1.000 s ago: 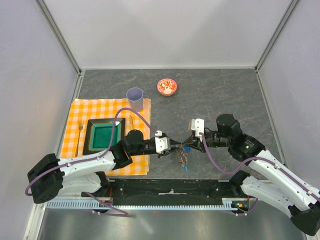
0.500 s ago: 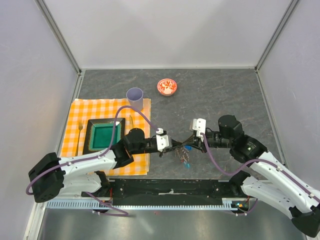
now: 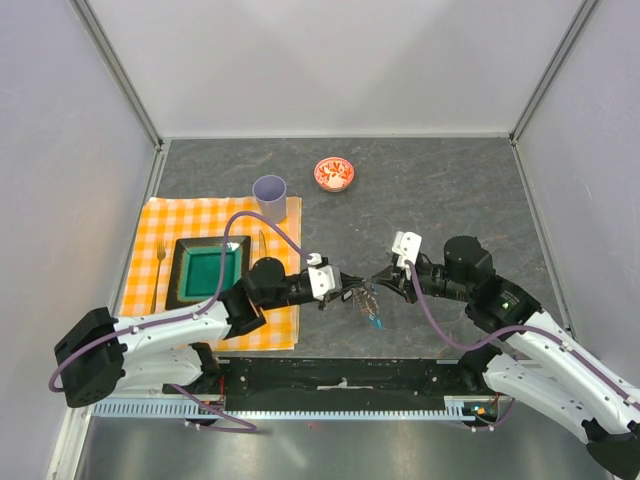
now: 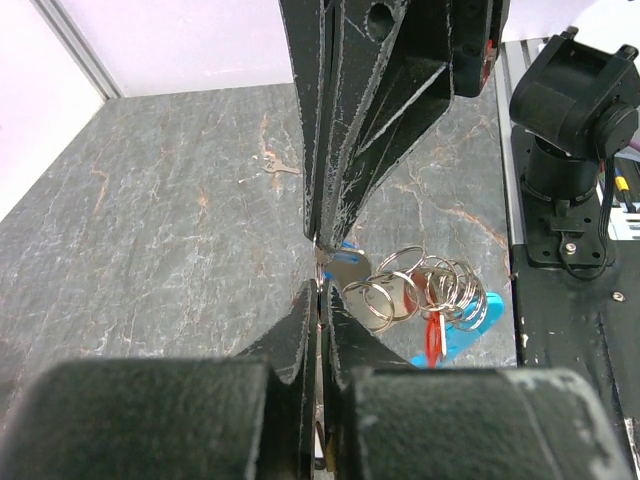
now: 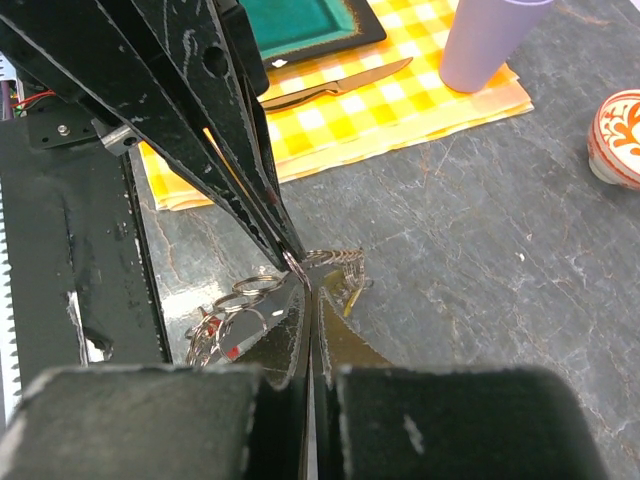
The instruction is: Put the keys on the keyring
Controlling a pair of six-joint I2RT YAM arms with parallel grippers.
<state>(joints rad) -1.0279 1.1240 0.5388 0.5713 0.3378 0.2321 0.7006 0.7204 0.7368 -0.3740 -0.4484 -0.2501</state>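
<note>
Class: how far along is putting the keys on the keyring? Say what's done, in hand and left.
Done: a red-tagged key seems to hang with the blue fob. In hand: left gripper and right gripper both pinch the keyring. Left: threading a key on; other keys cannot be counted.

Tip to tip above the grey table point(image 3: 450, 200), close to its near edge: left gripper point(image 3: 346, 291) and right gripper point(image 3: 380, 279), both pinched tight on the keyring point(image 3: 366, 293), keys point(image 3: 371, 309) and blue fob point(image 3: 377, 323) dangling beneath. Left: yellow checked cloth point(image 3: 170, 215), green tray point(image 3: 210, 272). Farther back: purple cup point(image 3: 270, 192), patterned bowl point(image 3: 334, 173).
</note>
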